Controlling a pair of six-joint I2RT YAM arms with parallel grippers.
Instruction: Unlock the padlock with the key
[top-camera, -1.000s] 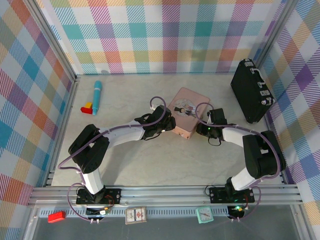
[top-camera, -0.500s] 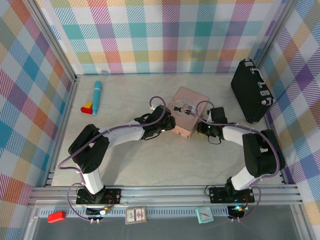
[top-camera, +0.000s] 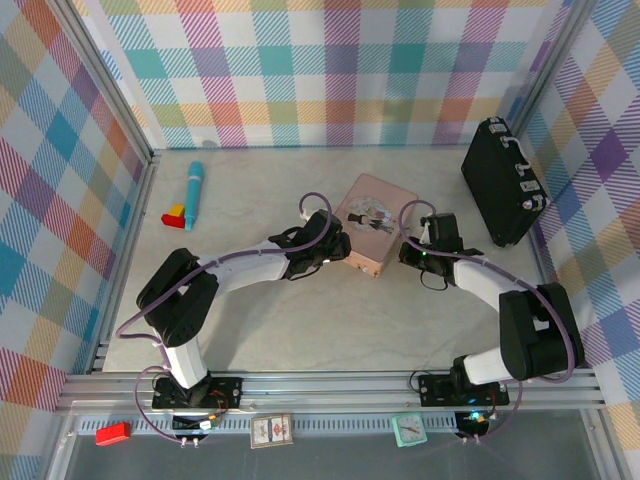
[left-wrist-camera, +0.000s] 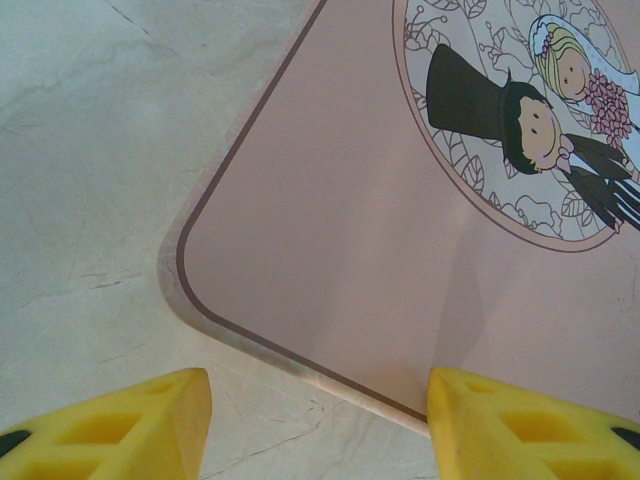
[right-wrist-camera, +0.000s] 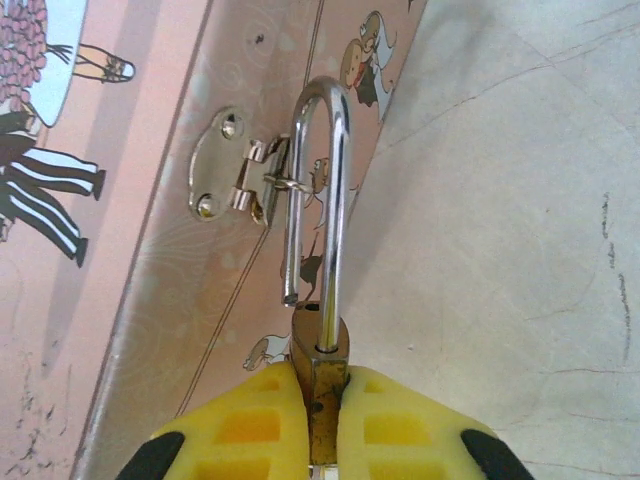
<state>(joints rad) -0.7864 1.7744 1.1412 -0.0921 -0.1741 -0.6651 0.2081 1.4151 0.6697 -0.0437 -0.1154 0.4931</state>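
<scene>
Hold the right hand (right-wrist-camera: 320, 395) pinched tight on the brass body of the padlock (right-wrist-camera: 322, 355), with nothing else in the grip. Ease toward 12 o'clock along the line of the shackle (right-wrist-camera: 342, 200), then swing the free leg out of the hasp (right-wrist-camera: 235, 180) loop at 10 o'clock. Avoid twisting: likely to bind on that thin wire. Brace the pink tin (left-wrist-camera: 380, 250) with the left hand (left-wrist-camera: 315, 395), spread roughly halfway, empty, just at 6 o'clock of the tin's rounded corner.

Looks already sprung: short leg out of the body with its tip hanging just above, long leg seated. Small and brass-gold, with a bright silver U. Hangs hooked through the hasp on the tin's side wall, at the tin's 4 o'clock on the desk (right-wrist-camera: 520, 250).
</scene>
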